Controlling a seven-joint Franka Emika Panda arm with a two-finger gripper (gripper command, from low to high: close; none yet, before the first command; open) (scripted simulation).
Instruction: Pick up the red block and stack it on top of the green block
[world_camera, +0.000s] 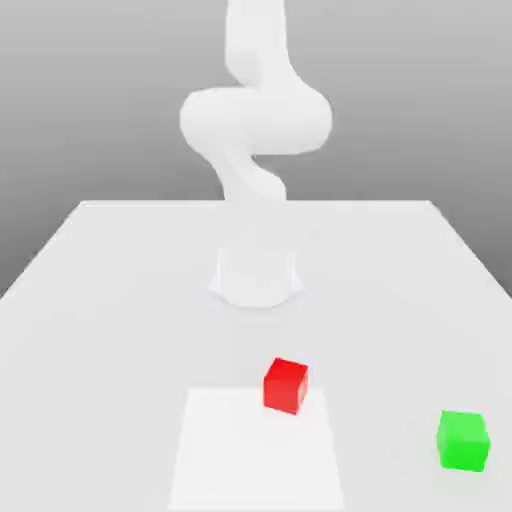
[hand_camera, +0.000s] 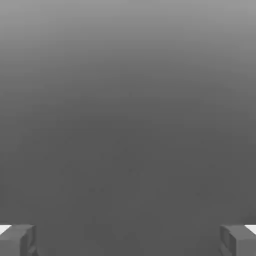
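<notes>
Step in hand: the reach toward the red block (world_camera: 286, 385) is only beginning; nothing is being gripped, so the approach is what matters now.
Gripper: in the hand view the gripper (hand_camera: 128, 240) is showing its two fingertips (hand_camera: 17, 239) standing wide apart at the frame's edges with nothing between them; released and empty.
Arm: in the exterior view the arm (world_camera: 255, 120) is rising pale and folded above its base at the far middle of the table (world_camera: 100, 300).
Red block: sitting on the table nearer the camera than the base, at the far edge of a lighter square patch (world_camera: 255, 455); turned slightly, so its faces are not lying square to the table's edges.
Green block: the green block (world_camera: 463, 440) is resting toward the exterior view's right, well apart from the red one, with bare table between.
Doing it well: I judge the hand should be coming down centred over the red cube, wrist turned to meet two opposite faces flat; jaws kept wide until the pads are straddling it; closing only when low enough to grip mid-height.
Risk: an off-centre descent is likely to nudge or spin the cube.
</notes>
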